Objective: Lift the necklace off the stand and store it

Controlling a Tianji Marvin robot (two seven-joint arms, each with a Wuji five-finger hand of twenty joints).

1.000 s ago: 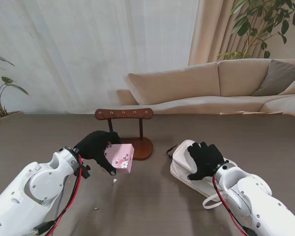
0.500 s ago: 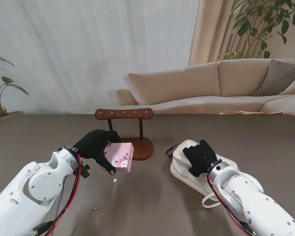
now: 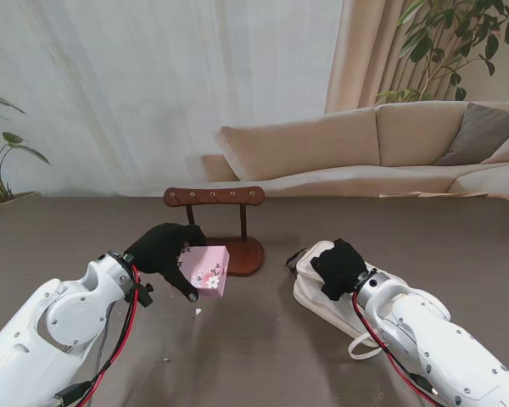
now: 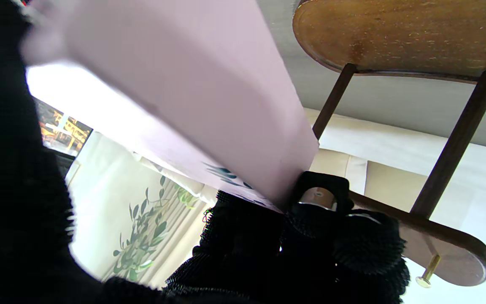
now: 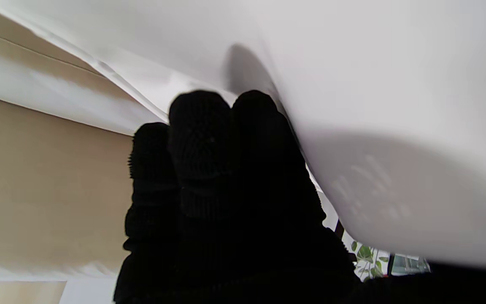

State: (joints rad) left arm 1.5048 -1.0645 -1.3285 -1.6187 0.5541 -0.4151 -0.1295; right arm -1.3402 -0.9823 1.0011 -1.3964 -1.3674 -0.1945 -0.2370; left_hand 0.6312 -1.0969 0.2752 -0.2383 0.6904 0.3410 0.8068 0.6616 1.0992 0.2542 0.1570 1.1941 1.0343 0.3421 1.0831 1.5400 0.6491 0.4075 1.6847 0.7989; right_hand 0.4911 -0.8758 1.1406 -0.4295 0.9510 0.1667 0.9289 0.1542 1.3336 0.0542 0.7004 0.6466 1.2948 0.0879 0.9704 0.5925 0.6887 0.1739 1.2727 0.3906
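The wooden stand [image 3: 214,197] rises at the table's middle, and I make out no necklace on its pegs in any view. My left hand [image 3: 165,248] is shut on a pink flowered box [image 3: 207,269], held tilted just in front of the stand's round base [image 3: 244,253]. In the left wrist view the box [image 4: 184,84] fills the frame beside the stand's crossbar [image 4: 437,240]. My right hand [image 3: 338,267] is curled on the far end of a white bag [image 3: 322,301]. The right wrist view shows black fingers [image 5: 226,169] pressed against the bag's white side [image 5: 373,105].
A small pale scrap [image 3: 198,312] lies on the brown table [image 3: 85,229] near the box. The bag's strap [image 3: 369,348] loops toward me. Behind the table are a beige sofa [image 3: 365,144] and curtains.
My right hand has stayed near the bag's far end, with the fingers curling in. The left hand and box have barely moved.
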